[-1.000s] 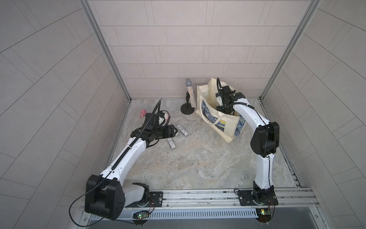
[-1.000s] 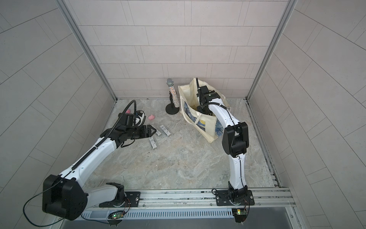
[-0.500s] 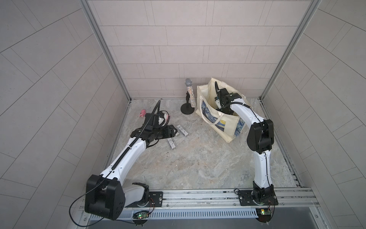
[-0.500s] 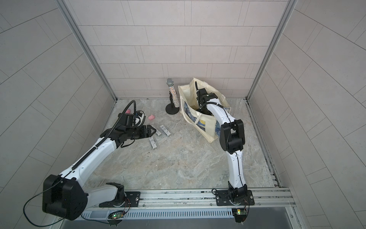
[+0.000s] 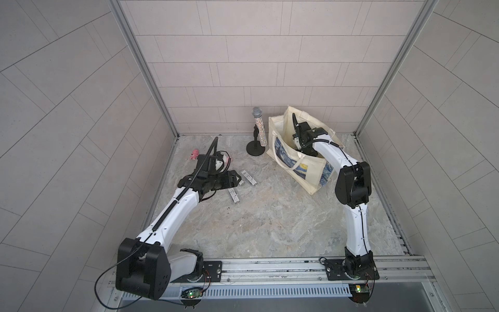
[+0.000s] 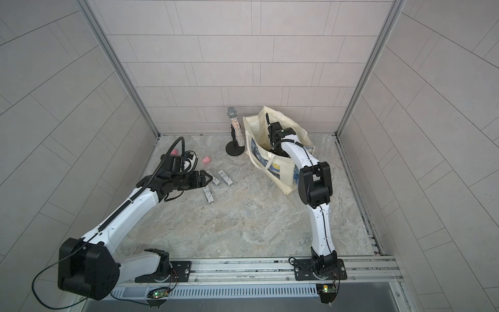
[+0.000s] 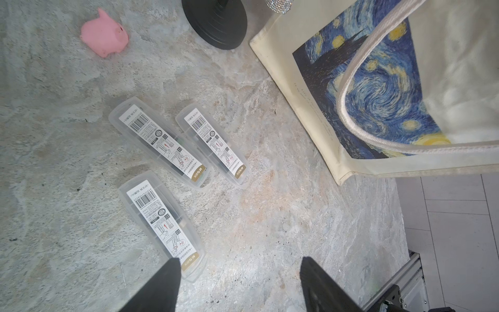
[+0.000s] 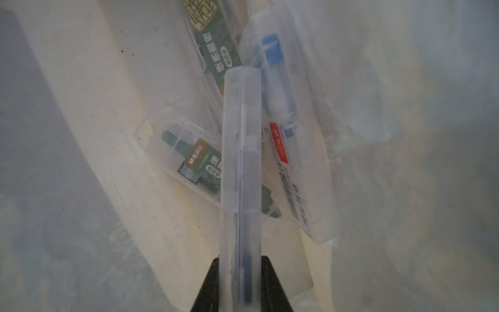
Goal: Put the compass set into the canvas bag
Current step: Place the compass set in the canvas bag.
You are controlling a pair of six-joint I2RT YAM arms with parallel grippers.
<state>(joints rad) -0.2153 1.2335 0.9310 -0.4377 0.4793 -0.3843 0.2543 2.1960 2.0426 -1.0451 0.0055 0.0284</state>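
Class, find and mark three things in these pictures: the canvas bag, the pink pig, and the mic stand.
bag (image 7: pixel 378 105): left wrist view, on the blue swirl of its printed side.
pig (image 7: pixel 104 33): left wrist view, middle of its body.
mic stand (image 7: pixel 216 23): left wrist view, on its round black base.

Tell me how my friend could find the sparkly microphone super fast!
Go to the back wall of the marble table, where the big canvas bag with the starry painting stands. Right beside it a microphone stands on a round black base. It is the only tall, glittery thing; the clear plastic cases nearby lie flat.
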